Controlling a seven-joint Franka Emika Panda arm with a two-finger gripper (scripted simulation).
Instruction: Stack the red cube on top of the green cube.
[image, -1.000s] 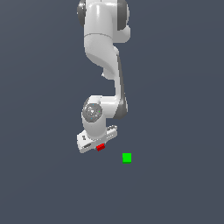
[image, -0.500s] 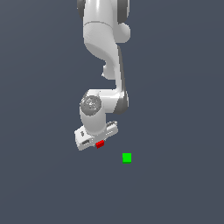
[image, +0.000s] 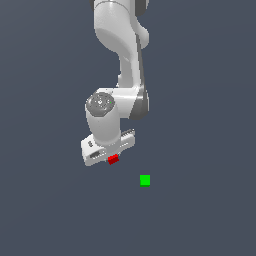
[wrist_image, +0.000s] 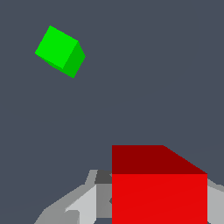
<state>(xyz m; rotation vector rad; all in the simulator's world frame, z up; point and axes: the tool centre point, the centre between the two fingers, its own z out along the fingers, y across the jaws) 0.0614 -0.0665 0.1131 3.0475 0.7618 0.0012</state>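
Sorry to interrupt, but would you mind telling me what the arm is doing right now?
The single arm's gripper is shut on the red cube, holding it between its fingers. The green cube sits apart on the grey floor, toward the exterior view's right of the gripper, with nothing on it. The stack is not yet made.

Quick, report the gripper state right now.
Gripper: closed on the red cube, held off the surface and apart from the green cube.
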